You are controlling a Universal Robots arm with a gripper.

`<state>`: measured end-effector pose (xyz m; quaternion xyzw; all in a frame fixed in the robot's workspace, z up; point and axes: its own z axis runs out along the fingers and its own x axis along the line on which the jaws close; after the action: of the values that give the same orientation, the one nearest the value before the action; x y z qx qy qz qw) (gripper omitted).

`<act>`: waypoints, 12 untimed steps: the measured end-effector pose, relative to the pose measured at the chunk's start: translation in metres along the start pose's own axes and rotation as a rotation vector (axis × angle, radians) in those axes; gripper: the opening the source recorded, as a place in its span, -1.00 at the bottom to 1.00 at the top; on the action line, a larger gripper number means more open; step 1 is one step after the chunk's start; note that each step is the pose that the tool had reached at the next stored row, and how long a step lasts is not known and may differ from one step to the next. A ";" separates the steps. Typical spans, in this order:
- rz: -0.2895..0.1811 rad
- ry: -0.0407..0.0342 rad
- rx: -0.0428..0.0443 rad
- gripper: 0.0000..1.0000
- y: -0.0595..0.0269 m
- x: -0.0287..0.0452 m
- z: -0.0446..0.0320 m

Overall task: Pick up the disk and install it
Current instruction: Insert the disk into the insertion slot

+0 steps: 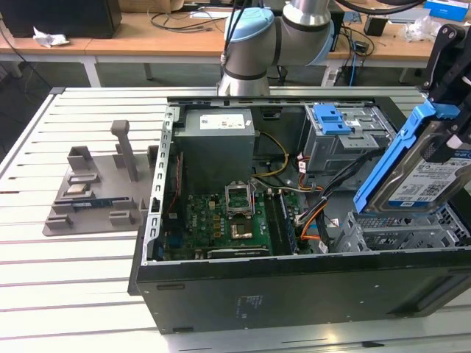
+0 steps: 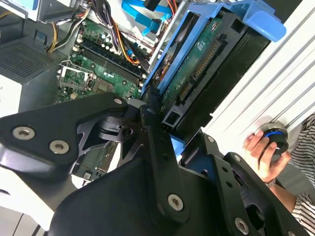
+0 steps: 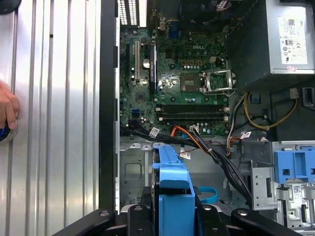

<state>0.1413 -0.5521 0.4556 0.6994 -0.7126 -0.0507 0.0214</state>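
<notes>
Pincer (image 1: 446, 118) astride tilted disk (image 1: 430, 176)

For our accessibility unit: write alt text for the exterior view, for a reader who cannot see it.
The gripper holds the disk tilted above a metal drive cage inside an open computer case, at the exterior view's right. A grey holder block sits on the slatted table at the exterior view's left.
</notes>
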 end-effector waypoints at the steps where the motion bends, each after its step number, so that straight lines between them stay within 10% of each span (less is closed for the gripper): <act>1: 0.000 0.0003 0.0000 -0.26 -0.0005 0.0000 0.0013; 12: 0.000 0.0035 0.0001 -0.26 -0.0043 0.0003 0.0101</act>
<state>0.1445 -0.5520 0.4451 0.6994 -0.7126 -0.0494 0.0226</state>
